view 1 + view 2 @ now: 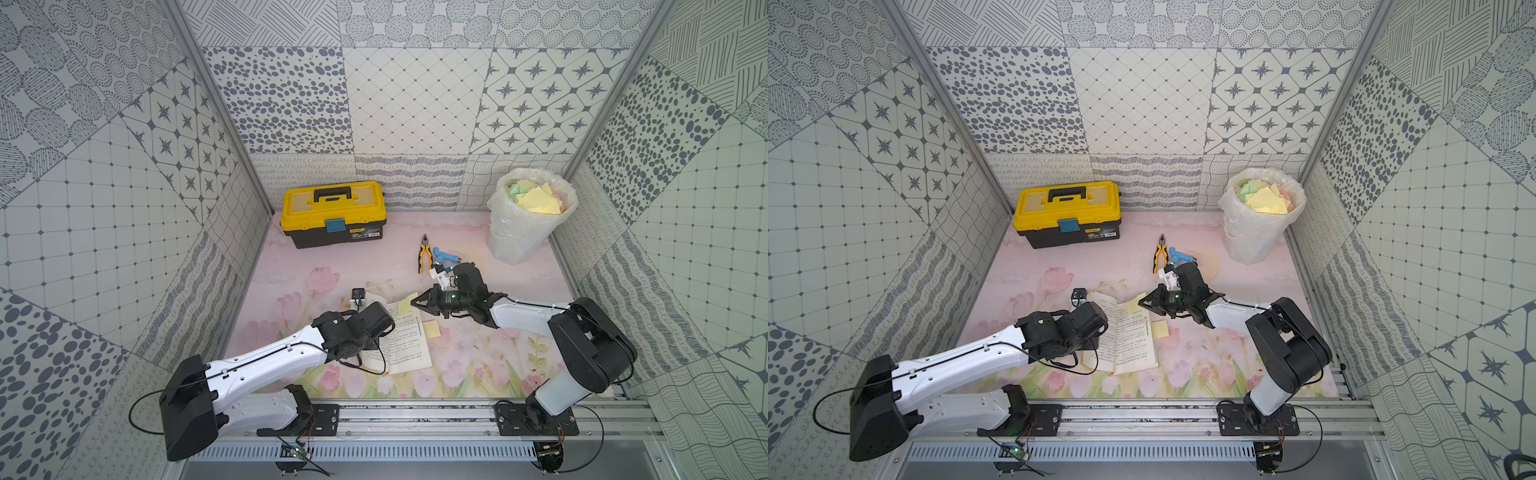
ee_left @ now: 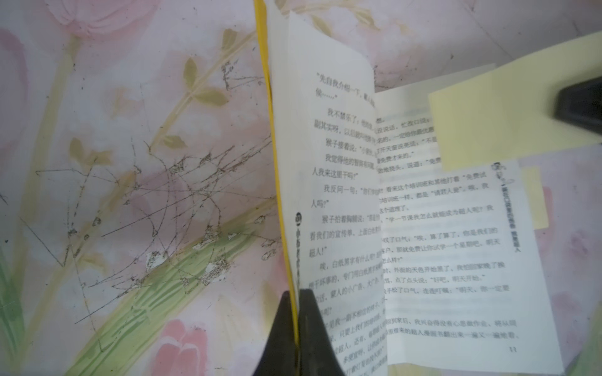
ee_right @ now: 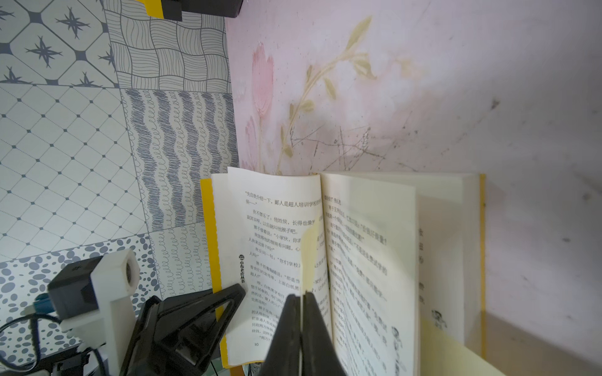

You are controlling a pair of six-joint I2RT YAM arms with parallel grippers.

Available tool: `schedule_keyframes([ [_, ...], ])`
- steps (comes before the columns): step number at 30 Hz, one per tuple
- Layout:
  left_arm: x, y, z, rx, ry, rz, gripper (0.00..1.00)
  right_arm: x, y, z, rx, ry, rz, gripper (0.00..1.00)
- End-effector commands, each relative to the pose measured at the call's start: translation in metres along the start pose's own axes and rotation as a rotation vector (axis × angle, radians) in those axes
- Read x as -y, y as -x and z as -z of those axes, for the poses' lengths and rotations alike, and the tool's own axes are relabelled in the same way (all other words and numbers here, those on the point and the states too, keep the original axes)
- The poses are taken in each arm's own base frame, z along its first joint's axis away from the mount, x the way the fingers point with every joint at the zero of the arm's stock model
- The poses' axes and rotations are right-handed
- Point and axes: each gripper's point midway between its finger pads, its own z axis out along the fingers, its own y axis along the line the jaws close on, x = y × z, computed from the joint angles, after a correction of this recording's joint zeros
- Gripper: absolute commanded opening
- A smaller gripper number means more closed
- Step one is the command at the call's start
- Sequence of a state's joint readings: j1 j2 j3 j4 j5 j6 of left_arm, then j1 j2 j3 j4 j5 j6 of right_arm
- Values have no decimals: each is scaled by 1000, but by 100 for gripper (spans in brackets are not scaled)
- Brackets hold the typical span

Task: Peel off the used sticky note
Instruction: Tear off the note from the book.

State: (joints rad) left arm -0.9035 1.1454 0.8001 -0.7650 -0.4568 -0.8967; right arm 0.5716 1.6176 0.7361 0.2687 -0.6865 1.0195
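Note:
An open book lies at the middle of the flowered mat. My left gripper is shut on the book's yellow cover edge and left-hand pages; its black fingers show in the right wrist view, and both top views hide them under the wrist. My right gripper is shut on a pale yellow sticky note, held over the top of the right-hand page. Whether its far edge still sticks to the page, I cannot tell.
A second pale yellow note pokes out past the book's right edge. Behind stand a yellow toolbox and a bag-lined bin with several loose notes. Pliers and a blue part lie beyond my right wrist.

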Motion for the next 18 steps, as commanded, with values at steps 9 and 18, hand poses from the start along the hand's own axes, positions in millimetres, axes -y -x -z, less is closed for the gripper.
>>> schedule_keyframes([
  [9,-30,-20,-33,-40,69,121,0,-4,-2,4,-2,-3,42,8],
  [18,-15,-13,-38,-28,7,66,11,-25,11,28,38,-14,108,8],
])
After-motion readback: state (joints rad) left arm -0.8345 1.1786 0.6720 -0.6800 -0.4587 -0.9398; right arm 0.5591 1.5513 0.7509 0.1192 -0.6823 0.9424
